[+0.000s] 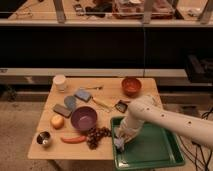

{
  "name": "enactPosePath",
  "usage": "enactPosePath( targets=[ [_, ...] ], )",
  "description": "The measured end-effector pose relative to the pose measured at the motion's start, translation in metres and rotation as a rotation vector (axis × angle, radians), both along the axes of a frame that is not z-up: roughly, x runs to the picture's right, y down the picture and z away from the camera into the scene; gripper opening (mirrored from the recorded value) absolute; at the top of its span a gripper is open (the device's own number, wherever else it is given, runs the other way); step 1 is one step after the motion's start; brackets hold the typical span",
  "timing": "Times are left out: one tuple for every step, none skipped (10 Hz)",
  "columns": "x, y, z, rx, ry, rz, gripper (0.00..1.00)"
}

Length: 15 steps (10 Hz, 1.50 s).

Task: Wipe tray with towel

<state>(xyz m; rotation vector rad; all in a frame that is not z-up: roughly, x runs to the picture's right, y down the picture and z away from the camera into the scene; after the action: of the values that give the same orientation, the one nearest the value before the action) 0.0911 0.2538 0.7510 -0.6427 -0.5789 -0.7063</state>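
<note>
A green tray [155, 150] sits at the front right corner of the wooden table [112, 82]. My white arm comes in from the right and bends down to the tray's left side. The gripper [120, 141] is low over the tray's left inner edge, shut on a small pale crumpled towel [119, 145] that touches the tray floor. The rest of the tray floor is bare and shiny.
Just left of the tray lie dark grapes [96, 135], a purple bowl [83, 118], a red pepper [73, 139], a metal cup [44, 138] and an orange fruit [57, 121]. Further back are blue sponges [82, 95], a white cup [59, 81] and a red bowl [131, 86].
</note>
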Motion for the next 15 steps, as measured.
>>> enactPosePath(
  targets=[
    [0.002, 0.005, -0.004, -0.005, -0.001, 0.000, 0.00],
    [0.008, 0.011, -0.008, -0.011, 0.000, 0.000, 0.00],
    [0.019, 0.017, -0.012, -0.014, 0.003, 0.001, 0.00],
    [0.043, 0.025, -0.019, -0.021, 0.014, 0.005, 0.00],
    [0.063, 0.031, -0.023, -0.026, 0.024, 0.008, 0.00],
    [0.083, 0.036, -0.025, -0.030, 0.035, 0.012, 0.00],
    [0.115, 0.042, -0.027, -0.037, 0.057, 0.019, 0.00],
    [0.138, 0.044, -0.025, -0.040, 0.081, 0.024, 0.00],
    [0.156, 0.045, -0.023, -0.042, 0.100, 0.026, 0.00],
    [0.185, 0.040, -0.018, -0.034, 0.135, 0.033, 0.00],
    [0.199, 0.034, -0.014, -0.027, 0.151, 0.035, 0.00],
    [0.213, 0.023, -0.007, -0.014, 0.167, 0.037, 0.00],
    [0.220, 0.014, -0.002, -0.004, 0.176, 0.038, 0.00],
    [0.222, 0.000, 0.006, 0.012, 0.181, 0.040, 0.00],
    [0.219, -0.008, 0.011, 0.021, 0.177, 0.038, 0.00]
  ],
)
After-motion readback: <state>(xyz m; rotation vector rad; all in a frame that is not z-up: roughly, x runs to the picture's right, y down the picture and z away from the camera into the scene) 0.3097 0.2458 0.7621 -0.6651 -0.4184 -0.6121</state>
